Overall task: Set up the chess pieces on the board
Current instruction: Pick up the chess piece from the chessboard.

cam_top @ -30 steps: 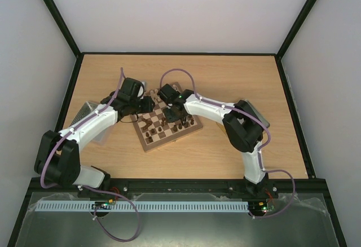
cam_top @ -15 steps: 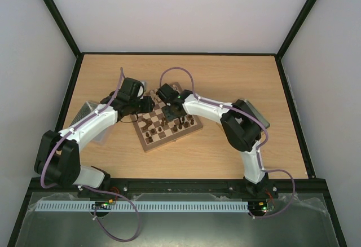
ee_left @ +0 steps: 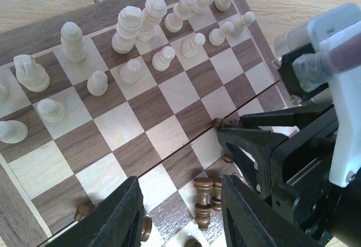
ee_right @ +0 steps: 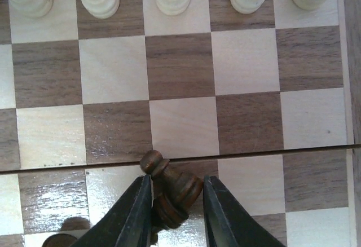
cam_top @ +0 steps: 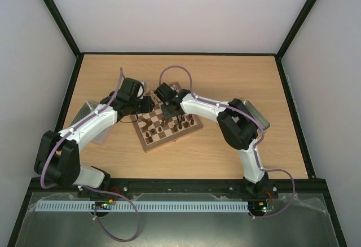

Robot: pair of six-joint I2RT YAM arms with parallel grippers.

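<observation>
My right gripper clamps a tilted dark brown wooden pawn, lower centre — probably for carrying across the checked board.

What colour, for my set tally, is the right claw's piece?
Dark brown piece, clearest in right wrist view.

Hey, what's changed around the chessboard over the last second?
The right arm swung slightly left over the board, elbow coming nearer it. The right gripper is clamped on a tilted dark pawn. The left arm and the board stayed put.
</observation>
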